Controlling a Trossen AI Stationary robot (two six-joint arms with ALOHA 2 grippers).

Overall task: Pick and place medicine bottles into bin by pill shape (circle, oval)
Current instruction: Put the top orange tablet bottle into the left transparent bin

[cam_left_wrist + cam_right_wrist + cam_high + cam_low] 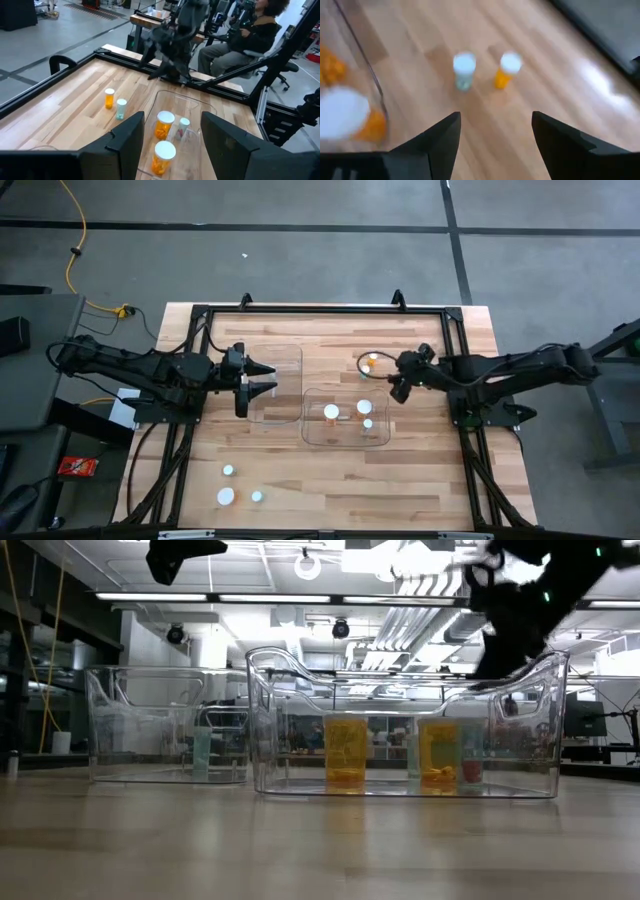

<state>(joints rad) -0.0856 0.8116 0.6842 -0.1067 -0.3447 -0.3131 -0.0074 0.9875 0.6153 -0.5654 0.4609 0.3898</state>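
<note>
Hovering open-jawed and empty, right gripper (397,377) nears two bottles (465,70); left gripper (272,379) open too

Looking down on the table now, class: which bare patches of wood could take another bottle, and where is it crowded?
Free: the front right corner, right of the three loose bottles; also the strip before the bins. Crowded: the right bin holding three bottles, and the right gripper above two bottles.

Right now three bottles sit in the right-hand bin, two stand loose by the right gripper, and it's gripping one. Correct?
Not quite: the right gripper is open and empty, as the right wrist view shows. Three bottles in the bin, two loose beside it stands.
</note>
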